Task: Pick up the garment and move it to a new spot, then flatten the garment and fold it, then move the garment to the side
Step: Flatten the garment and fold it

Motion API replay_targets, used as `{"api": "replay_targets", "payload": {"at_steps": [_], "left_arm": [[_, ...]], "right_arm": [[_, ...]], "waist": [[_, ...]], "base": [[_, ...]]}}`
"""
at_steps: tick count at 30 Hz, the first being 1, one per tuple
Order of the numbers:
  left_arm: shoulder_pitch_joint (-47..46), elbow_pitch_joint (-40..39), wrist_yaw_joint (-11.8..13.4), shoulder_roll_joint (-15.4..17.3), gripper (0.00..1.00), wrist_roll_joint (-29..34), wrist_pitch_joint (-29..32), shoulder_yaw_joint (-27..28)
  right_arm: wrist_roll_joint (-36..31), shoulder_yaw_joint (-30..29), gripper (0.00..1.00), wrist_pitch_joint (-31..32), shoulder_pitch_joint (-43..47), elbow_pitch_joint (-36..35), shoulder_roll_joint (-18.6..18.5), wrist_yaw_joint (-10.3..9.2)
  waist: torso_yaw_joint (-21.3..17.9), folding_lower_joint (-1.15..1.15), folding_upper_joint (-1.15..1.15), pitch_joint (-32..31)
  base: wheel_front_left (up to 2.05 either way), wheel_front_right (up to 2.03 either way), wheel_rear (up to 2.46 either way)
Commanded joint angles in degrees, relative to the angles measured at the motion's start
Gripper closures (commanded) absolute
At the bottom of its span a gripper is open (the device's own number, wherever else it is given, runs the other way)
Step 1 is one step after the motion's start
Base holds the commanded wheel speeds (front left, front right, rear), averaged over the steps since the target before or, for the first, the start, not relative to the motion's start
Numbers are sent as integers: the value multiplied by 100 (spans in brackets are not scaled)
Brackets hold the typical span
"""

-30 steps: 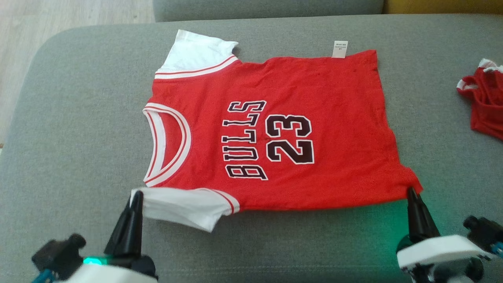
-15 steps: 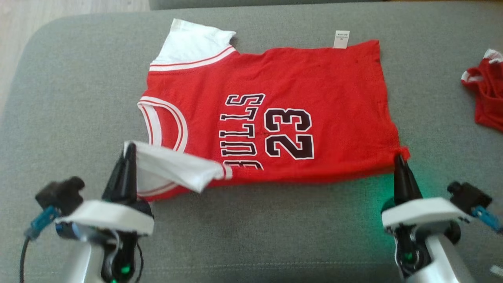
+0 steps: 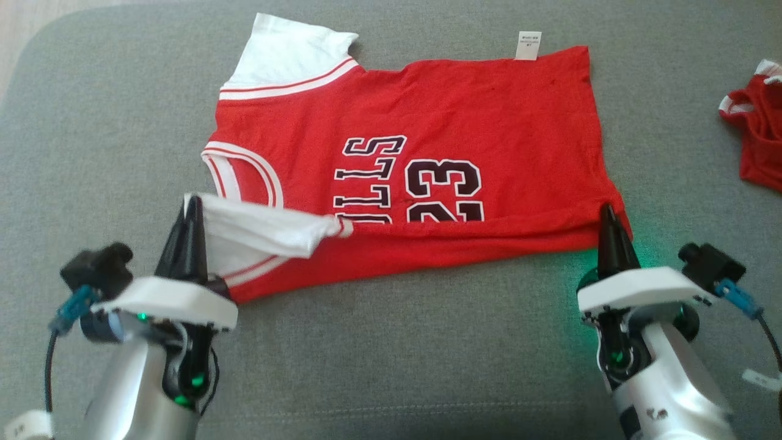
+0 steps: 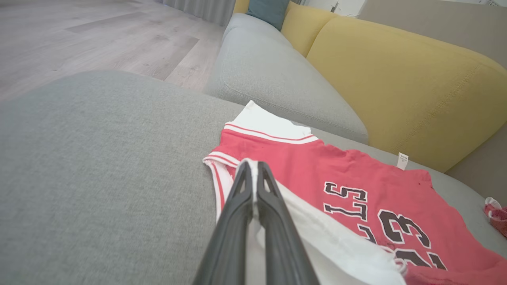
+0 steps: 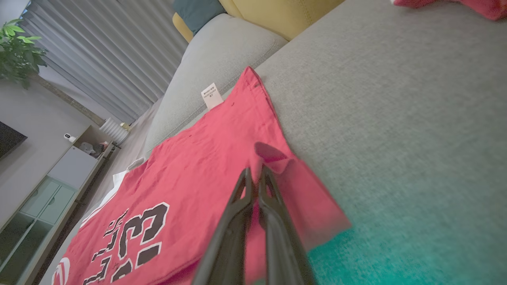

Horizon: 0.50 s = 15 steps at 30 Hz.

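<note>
Since the earlier frames, my two sets of fingers have carried the near edge of the jersey (image 3: pixel 489 122) farther over its body. The lifted layer now covers the lower half of the "23" and the first letters of "BULLS", which lay fully exposed before.

My left fingers (image 3: pixel 194 201) are pressed together on the white near sleeve (image 3: pixel 263 229), held above the collar (image 3: pixel 244 177). My right fingers (image 3: pixel 606 211) are pinched shut on the near hem corner, as the right wrist view confirms (image 5: pixel 255 172).

The jersey lies on the grey sofa seat (image 3: pixel 91 153). Its long axis runs left to right across my view, with the collar pointing to my left and the hem to my right. The fold forming along the near side runs parallel to that axis.

The far sleeve (image 3: pixel 287 55) lies flat at the upper left, and a white tag (image 3: pixel 528 46) projects from the far edge. In the left wrist view the closed fingers (image 4: pixel 251 164) grip white cloth beside the collar. A second red garment (image 3: pixel 757 146) lies crumpled well apart, at my right.
</note>
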Motion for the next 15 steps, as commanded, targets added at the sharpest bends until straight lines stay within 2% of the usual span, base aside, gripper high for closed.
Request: {"api": "replay_targets", "payload": {"at_steps": [1, 10, 11, 12, 13, 14, 15], "left_arm": [[-316, -141, 28, 105, 100, 69, -72, 204], [-787, 551, 33, 84, 100, 146, -125, 137], [-829, 610, 28, 77, 100, 142, -135, 139], [-869, 662, 20, 69, 85, 138, -145, 141], [-905, 710, 9, 58, 59, 133, -155, 138], [-941, 750, -15, 43, 13, 124, -165, 130], [-971, 786, -36, 30, 0, 121, -175, 121]], "right_arm": [[6, 157, 100, -80, -213, -119, -24, 39], [-66, 230, 100, -116, -550, 126, -24, 39], [-81, 220, 75, -117, -569, 122, -24, 39], [-90, 208, 50, -117, -583, 116, -24, 39], [-91, 197, 4, -117, -595, 110, -24, 39], [-91, 185, 0, -118, -605, 103, -24, 39], [-91, 171, 0, -118, -611, 93, -24, 39]], "waist": [[-4, 0, 0, 16], [-15, 0, 0, 153], [-15, 0, 0, 165], [-13, 0, 0, 176], [-10, 0, 0, 186], [-5, 0, 0, 192], [0, 0, 0, 196]], "base": [[0, 0, 0], [0, 0, 0], [0, 0, 0], [0, 0, 0], [0, 0, 0], [0, 0, 0], [0, 0, 0]]}}
